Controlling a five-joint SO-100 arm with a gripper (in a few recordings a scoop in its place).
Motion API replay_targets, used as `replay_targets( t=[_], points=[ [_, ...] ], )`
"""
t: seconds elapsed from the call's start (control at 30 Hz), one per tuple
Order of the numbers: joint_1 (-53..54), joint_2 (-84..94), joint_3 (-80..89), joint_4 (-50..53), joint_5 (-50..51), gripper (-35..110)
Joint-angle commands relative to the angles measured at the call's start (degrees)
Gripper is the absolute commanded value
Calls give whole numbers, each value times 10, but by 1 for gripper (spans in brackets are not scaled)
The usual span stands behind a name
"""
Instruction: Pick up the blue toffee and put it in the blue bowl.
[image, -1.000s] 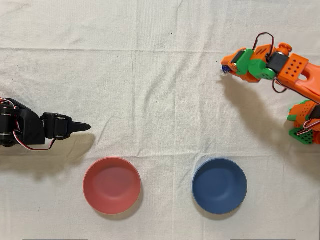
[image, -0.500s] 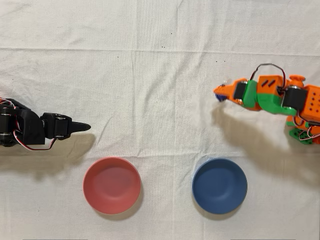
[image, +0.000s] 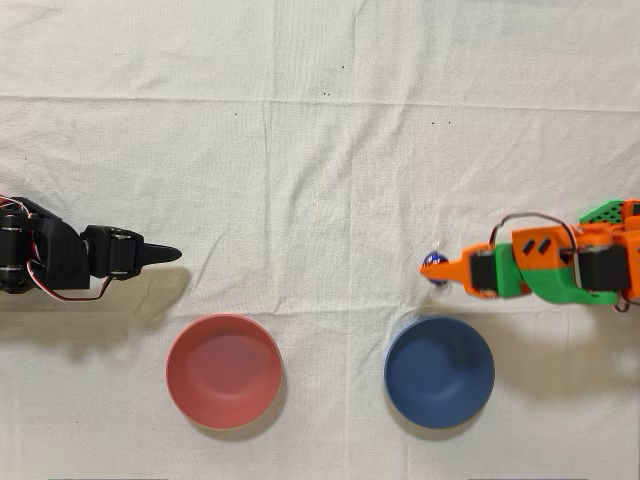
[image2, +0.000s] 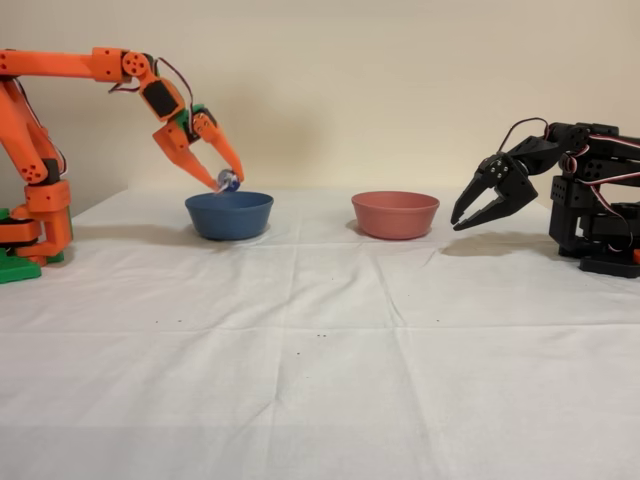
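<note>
Overhead view gives us the gripper (image: 437, 268) pinching the blue toffee (image: 434, 264) at its fingertips, in the air, and we see the blue bowl (image: 439, 371) just past it toward the cloth's near edge, so the release point looks one short carry away.

— What do we have underneath everything?
— A table (image: 320, 150) under a creased white cloth (image2: 320, 380).
— And what do we see resting on it?
— In the overhead view, the blue bowl (image: 439, 372) near right, a pink-red bowl (image: 223, 371) to its left, well apart.
</note>
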Motion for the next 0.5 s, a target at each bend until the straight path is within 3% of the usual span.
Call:
replay_targets(
  t=[0.0, 0.47],
  points=[
    [-53, -24, -78, 4, -3, 16],
    [-218, -168, -263, 41, 62, 14]
  ],
)
